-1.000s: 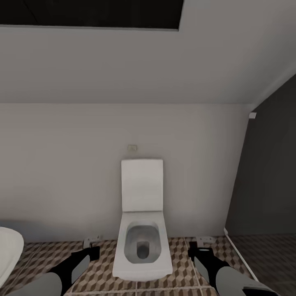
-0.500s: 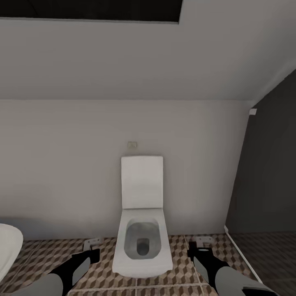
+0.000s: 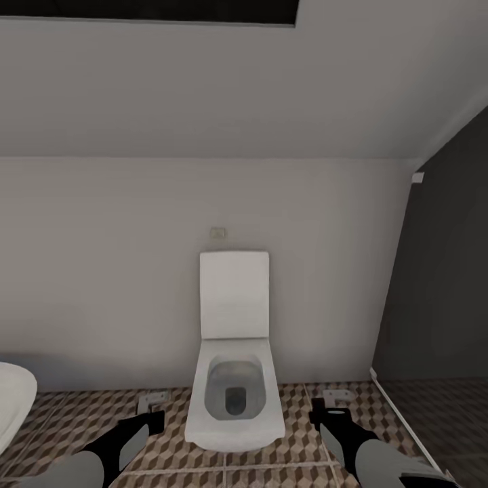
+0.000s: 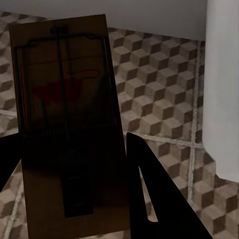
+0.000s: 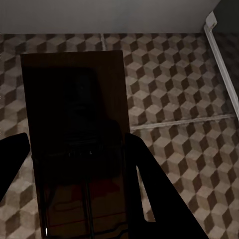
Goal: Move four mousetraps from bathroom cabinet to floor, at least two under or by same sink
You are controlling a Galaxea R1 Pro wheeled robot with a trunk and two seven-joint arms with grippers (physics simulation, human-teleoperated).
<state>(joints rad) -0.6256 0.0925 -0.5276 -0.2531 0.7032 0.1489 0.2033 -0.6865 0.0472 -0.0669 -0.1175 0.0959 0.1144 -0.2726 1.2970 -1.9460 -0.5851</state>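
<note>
My left gripper (image 4: 69, 142) is shut on a mousetrap (image 4: 67, 114), a dark brown board with a wire bar, held flat between the black fingers (image 4: 154, 199). A second mousetrap (image 5: 74, 114) sits the same way in my right gripper (image 5: 74, 142), which is shut on it. In the head view the left gripper (image 3: 152, 413) and right gripper (image 3: 331, 411) hang low over the bathroom floor (image 3: 74, 420), one on each side of the toilet, each with a pale trap end (image 3: 153, 400) (image 3: 335, 396) sticking out. The cabinet is out of view.
A white toilet (image 3: 234, 379) with its lid up stands against the pale wall straight ahead. A white rounded sink rim (image 3: 13, 403) shows at the left edge. A dark wall panel (image 3: 447, 285) and a white baseboard (image 3: 400, 417) bound the tiles on the right.
The whole head picture has slid upward a little, so the camera has moved. Both grippers keep their places in the picture and their hold on the traps.
</note>
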